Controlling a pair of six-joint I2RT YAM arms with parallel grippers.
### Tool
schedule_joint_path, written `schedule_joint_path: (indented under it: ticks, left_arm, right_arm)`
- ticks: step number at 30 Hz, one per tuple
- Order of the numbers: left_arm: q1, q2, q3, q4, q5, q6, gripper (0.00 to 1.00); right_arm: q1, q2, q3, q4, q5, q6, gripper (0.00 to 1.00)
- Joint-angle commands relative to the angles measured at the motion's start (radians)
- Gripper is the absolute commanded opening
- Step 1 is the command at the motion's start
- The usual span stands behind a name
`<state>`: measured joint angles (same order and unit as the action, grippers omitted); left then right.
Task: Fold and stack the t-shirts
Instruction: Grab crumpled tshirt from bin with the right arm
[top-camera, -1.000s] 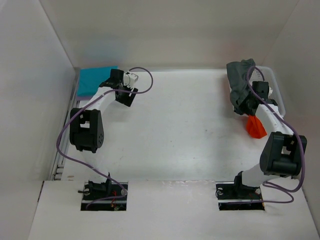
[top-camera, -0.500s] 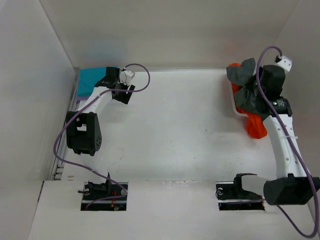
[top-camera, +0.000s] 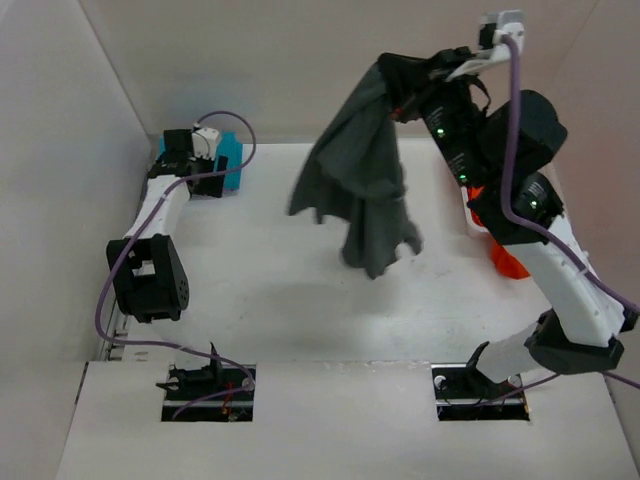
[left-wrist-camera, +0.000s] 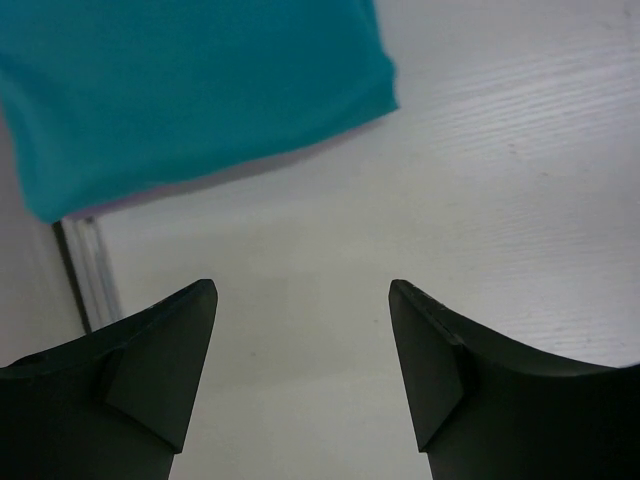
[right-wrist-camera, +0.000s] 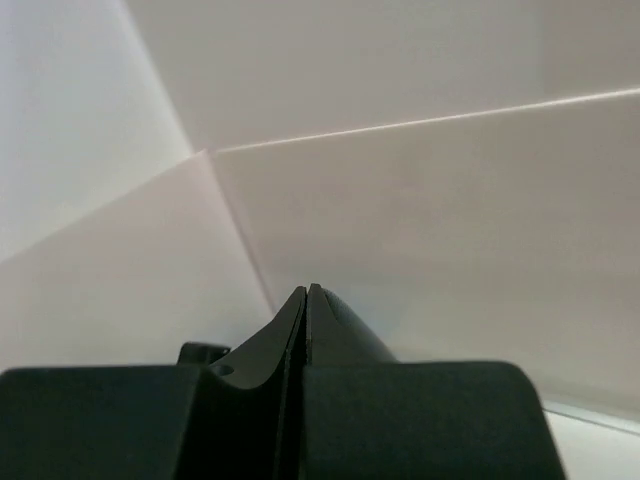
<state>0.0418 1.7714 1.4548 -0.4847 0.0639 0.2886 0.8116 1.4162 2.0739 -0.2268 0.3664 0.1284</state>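
Top external view: we see the right pincer (top-camera: 398, 68) raised high and clenched on the upper edge of the dark grey t-shirt (top-camera: 360, 190). The shirt hangs below it, over the far middle of the desk (top-camera: 270, 300). We find the left pincer (left-wrist-camera: 300, 290) released, and the teal t-shirt (left-wrist-camera: 190, 90) lies ahead of its fingertips, apart from them, at the desk's far left corner.
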Motion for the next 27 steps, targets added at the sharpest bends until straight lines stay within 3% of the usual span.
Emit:
schedule_joint_path:
  ticks: [1,6,11,14,16,19,27]
  left_arm:
    - [0.086,-0.107,-0.013,0.070,0.005,-0.074,0.69]
    - [0.177,-0.150,-0.017,0.084,0.017,-0.106,0.70]
    - [0.186,-0.167,-0.043,0.086,0.020,-0.083,0.71]
    - [0.160,-0.171,-0.066,0.087,0.028,-0.051,0.72]
    - [0.134,-0.168,-0.082,0.078,0.028,-0.023,0.72]
    - [0.093,-0.167,-0.112,0.064,0.019,0.030,0.72]
    - [-0.027,-0.109,-0.229,-0.080,0.028,0.204,0.68]
  right_arm:
    - [0.092,0.084,0.074,0.053,0.026,-0.134,0.01]
    - [0.105,0.099,-0.093,0.069,0.025,-0.061,0.01]
    - [-0.065,0.023,-0.436,0.064,0.078,0.144,0.06]
    - [-0.183,-0.002,-0.621,0.032,0.065,0.226,0.16]
    - [-0.264,0.006,-0.707,-0.008,0.022,0.253,0.35]
    - [-0.361,0.030,-0.787,-0.063,-0.050,0.293,0.49]
    - [-0.345,0.091,-0.886,-0.036,-0.253,0.342,0.59]
